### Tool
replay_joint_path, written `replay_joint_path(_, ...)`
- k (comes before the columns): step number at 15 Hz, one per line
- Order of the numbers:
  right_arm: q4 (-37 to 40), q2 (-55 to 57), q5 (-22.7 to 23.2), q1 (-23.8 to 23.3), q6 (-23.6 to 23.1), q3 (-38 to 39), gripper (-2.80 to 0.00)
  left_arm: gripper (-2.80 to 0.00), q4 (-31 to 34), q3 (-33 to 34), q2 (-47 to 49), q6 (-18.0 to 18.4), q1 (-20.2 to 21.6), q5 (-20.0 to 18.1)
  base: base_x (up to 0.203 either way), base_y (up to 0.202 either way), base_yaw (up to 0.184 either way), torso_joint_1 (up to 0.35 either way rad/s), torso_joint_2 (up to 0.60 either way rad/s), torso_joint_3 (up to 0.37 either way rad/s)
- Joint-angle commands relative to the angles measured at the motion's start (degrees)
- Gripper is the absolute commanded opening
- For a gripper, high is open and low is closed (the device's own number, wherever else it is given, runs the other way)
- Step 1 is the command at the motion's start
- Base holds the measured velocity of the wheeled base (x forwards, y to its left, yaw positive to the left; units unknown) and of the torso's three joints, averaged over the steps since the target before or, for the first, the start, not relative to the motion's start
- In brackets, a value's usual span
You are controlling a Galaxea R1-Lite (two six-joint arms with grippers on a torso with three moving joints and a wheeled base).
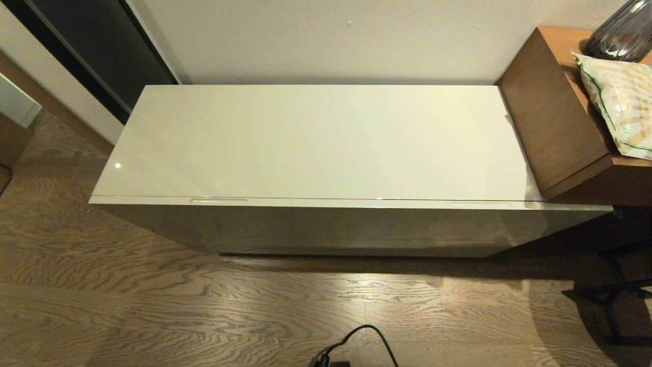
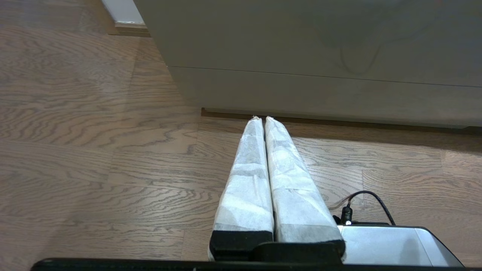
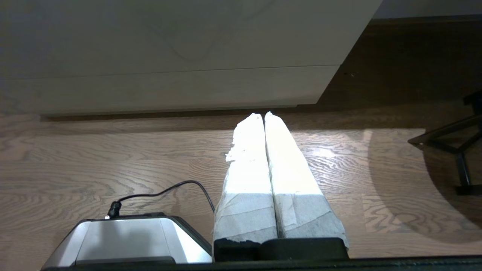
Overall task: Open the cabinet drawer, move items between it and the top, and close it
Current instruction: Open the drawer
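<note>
Glossy cabinet top lies bare at twelve o'clock, its drawer shut, while left end effector and right end effector, both pressed together, hang well above the floor, so wrapped fingertips could slip off the shallow pulls.

Neither arm appears in the head view. The left gripper shows only in its own wrist view: 2 long fingers wrapped in white padding, pressed together along their whole length with no gap, nothing held between them. Their tips point forward and slightly downward, hanging free in the air. The right gripper looks the same in its wrist view: 2 white-wrapped fingers closed flat against each other, empty, tips angled forward and down. The wrapping on 1 right finger is frayed near the tip.
</note>
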Motion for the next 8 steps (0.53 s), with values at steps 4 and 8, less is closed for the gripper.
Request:
replay_joint_path(4,0.1,0.0,0.6,0.0,-3.6,0.0,-2.80,-2.80,0.0,0.0,0.1,0.0,0.0,0.0,0.000,0.000,0.000,0.000,0.00,0.000)
replay_joint_path(8,-0.3,0.0,0.0,0.0,-1.9,-0.5,-2.80,-2.80,0.0,0.0,0.1,0.0,0.0,0.0,0.000,0.000,0.000,0.000,0.00,0.000)
